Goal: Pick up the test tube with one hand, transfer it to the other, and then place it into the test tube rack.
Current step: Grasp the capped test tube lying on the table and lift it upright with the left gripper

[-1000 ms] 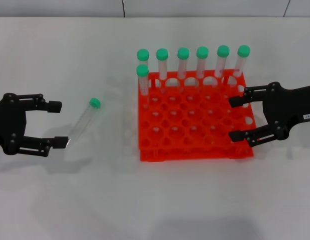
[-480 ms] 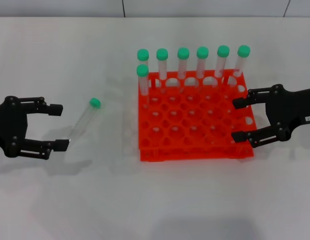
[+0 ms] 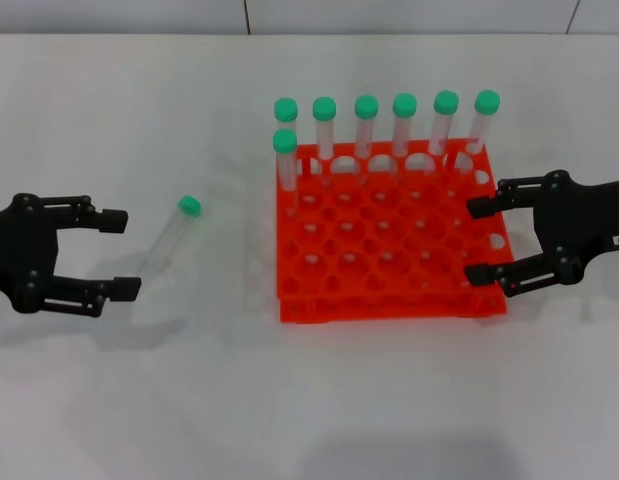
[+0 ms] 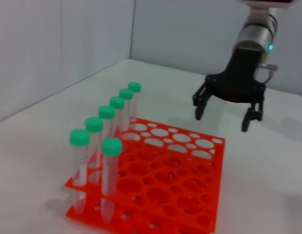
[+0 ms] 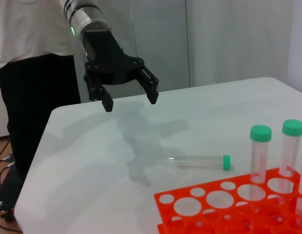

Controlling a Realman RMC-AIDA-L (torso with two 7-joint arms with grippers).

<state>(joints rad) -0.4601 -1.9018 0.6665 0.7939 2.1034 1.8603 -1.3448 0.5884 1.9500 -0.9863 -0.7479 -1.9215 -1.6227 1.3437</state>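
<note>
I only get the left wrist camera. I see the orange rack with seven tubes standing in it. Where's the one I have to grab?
Observer: The test tube lies flat on the table, left of the rack and not touching it.
Operator: Is my left claw holding it?
Observer: No. The left claw is open, raised above the table and off to the tube's left.
Operator: Which way is the green cap?
Observer: The cap points away from the robot, and the clear tip lies nearer the left claw. The right claw waits open at the rack's right edge.
</note>
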